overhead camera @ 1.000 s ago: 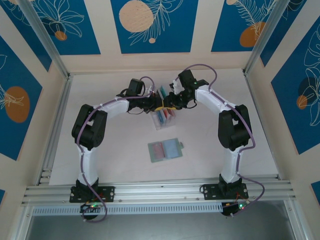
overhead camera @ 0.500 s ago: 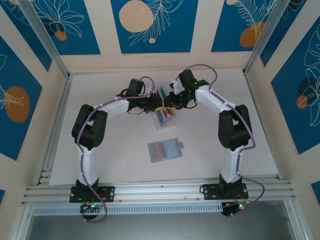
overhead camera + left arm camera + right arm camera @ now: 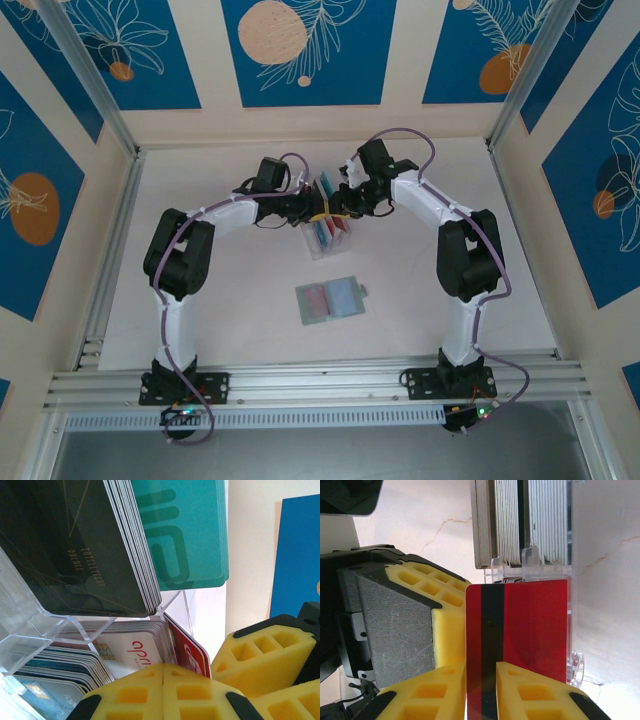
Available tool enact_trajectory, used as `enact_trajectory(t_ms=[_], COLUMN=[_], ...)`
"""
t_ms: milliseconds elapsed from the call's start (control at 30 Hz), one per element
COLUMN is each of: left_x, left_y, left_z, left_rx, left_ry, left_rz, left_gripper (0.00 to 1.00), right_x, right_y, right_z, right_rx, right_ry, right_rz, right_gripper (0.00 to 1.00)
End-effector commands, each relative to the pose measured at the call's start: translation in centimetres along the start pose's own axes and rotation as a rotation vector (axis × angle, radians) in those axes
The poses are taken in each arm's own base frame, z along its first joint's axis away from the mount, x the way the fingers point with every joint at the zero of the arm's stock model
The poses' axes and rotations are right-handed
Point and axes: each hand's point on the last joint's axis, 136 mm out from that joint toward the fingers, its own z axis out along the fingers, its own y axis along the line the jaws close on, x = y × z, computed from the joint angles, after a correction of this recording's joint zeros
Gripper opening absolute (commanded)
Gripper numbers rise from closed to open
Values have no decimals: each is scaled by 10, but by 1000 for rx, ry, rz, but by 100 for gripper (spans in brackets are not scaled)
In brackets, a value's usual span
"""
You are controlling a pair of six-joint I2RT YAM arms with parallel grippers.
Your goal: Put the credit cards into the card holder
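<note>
Red credit card (image 3: 530,625): by the right gripper's (image 3: 481,675) part-open yellow pads, at the clear rack (image 3: 328,238), upper centre of the top view. Left gripper (image 3: 162,675): pads pressed together, just beside the rack's stacked cards (image 3: 75,550). Card holder (image 3: 330,299): open flat, centre frame, apart from both grippers; positions unchanged from the earlier frame.

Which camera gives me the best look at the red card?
Right wrist view: the red card faces the lens, dark stripe plain, with the right gripper fingers either side of its lower end. Left wrist view catches just a slanted sliver of it. In the top external view it is too small to tell.
</note>
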Motion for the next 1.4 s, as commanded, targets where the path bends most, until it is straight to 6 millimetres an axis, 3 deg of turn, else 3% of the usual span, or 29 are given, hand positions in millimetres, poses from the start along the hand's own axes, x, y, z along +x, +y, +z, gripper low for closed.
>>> enact_trajectory(t_ms=[0,967,1100,1300,1367], left_x=[-1,-1,0,0,-1], left_y=[1,0,0,0,0], left_z=[9,5,5,2,1], left_rx=[8,12,15,18,20], left_ry=[1,-7,-6,-9,-12], left_rz=[9,14,13,14,12], left_gripper=[6,6,6,6,6], right_x=[6,11,11,9,7], right_y=[26,34,32,23,18], right_z=[-10,-19,-20,-26,-27], right_rx=[-76,-61,-44,29,62], right_ry=[11,12,13,-2,-3], right_rz=[-20,-35,-36,-45,-45], right_gripper=[21,7,11,27,29])
